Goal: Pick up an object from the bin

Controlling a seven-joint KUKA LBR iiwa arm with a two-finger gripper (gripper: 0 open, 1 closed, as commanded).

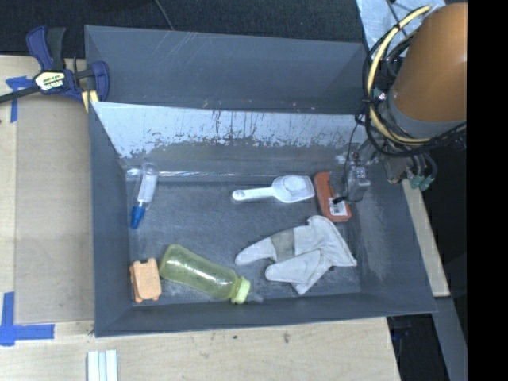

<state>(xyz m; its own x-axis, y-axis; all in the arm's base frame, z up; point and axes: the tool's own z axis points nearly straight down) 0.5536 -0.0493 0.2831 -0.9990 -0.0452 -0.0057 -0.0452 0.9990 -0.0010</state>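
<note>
gripper right of centre, grip state: cannot tell | at orange flat block | likely stiff, light; pinch across narrow sides

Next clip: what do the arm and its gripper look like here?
A big rounded orange cover caps the wrist, with yellow and black cables looped round it. Below it, the gripper is small, made of grey metal with dark parts.

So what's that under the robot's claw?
A flat orange-brown block, lying right of the white scoop. The gripper covers its right edge, so its full shape is hidden.
</note>
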